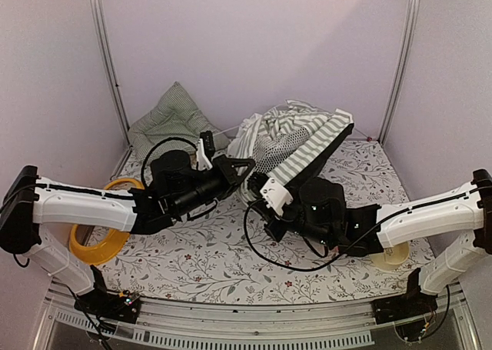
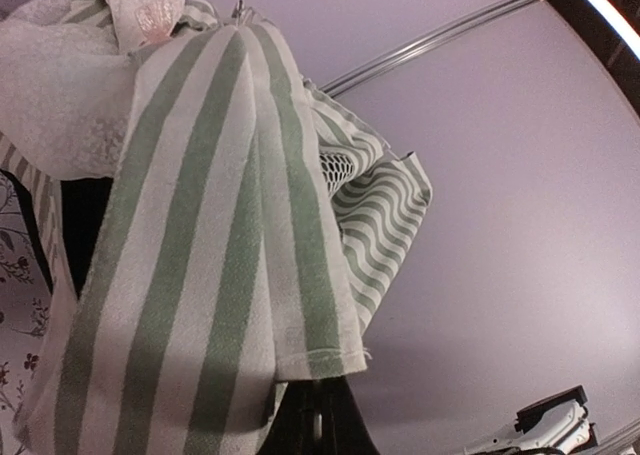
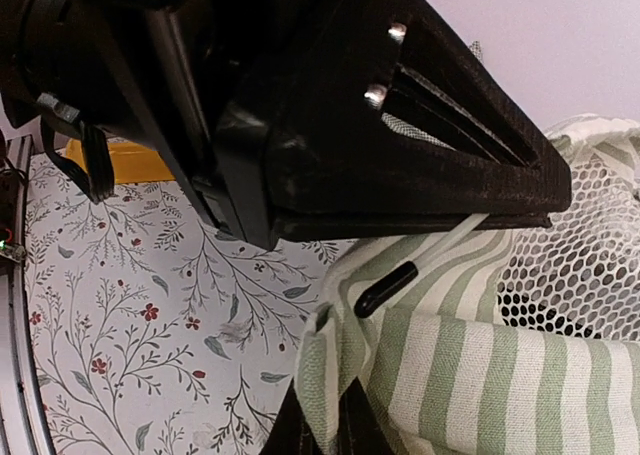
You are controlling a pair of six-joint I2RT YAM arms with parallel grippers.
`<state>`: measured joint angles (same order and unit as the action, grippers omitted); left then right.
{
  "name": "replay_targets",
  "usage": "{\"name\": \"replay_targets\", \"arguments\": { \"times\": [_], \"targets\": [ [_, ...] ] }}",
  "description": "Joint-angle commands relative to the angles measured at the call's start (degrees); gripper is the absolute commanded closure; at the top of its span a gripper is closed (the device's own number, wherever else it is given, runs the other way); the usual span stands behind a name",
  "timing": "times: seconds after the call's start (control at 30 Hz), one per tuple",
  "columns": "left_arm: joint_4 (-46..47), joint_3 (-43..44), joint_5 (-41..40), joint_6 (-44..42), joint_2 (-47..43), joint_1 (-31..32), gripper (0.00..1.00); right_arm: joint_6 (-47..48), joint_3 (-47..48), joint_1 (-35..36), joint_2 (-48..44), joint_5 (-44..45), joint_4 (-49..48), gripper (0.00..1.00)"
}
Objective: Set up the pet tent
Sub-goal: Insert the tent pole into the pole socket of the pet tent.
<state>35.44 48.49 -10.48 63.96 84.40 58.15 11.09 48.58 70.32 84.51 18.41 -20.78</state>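
The pet tent (image 1: 296,138) lies crumpled in a heap at about 12 o'clock on the bench (image 1: 231,265), which is covered with a flowered cloth. Its green-and-white striped cloth is bunched around a patch of white mesh (image 3: 590,265), and one striped flap slopes down toward the middle of the bench. The left claw (image 1: 244,165) reaches in from 9 o'clock to the tent's near left edge. Its fingers are pressed together, and in its wrist view striped cloth runs down to their tips, so it appears to pinch the tent's fabric. The right claw (image 1: 270,195) comes from 3 o'clock to the low end of the sloping flap and is closed on a fold of striped cloth that drops between its fingers. The two claws sit close together, the left one just above the right in the right wrist view. There, a thin white pole (image 3: 445,247) with a black tip (image 3: 385,290) lies on the stripes just under the left claw's fingers. A green checked cushion (image 1: 169,118) leans in the corner at 10 o'clock, near the tent. A yellow bowl (image 1: 96,246) sits at 8 o'clock beneath the left arm, and a cream bowl (image 1: 396,255) sits at 4 o'clock beneath the right arm.
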Motion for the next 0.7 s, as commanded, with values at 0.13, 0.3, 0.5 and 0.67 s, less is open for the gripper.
{"name": "replay_targets", "arguments": {
  "times": [0.13, 0.3, 0.5, 0.67],
  "targets": [
    [9.06, -0.53, -3.3, -4.42, -0.52, -0.02, 1.0, -10.67, 0.09, -3.49, -3.96, -11.98, 1.17, 1.0],
    [9.76, -0.07, -2.72, -4.73, 0.77, 0.01, 1.0, -13.0, 0.27, -3.61, -3.77, -14.56, 1.55, 1.0],
    [10.17, 0.01, -2.87, -5.13, 1.11, -0.02, 1.0, -14.05, 0.04, -3.62, -3.96, -14.33, 2.08, 1.0],
    [10.95, -0.02, -2.67, -5.6, 1.85, 0.07, 1.0, -16.01, 1.45, -3.98, -3.43, -14.81, 3.53, 1.0]
  ]
}}
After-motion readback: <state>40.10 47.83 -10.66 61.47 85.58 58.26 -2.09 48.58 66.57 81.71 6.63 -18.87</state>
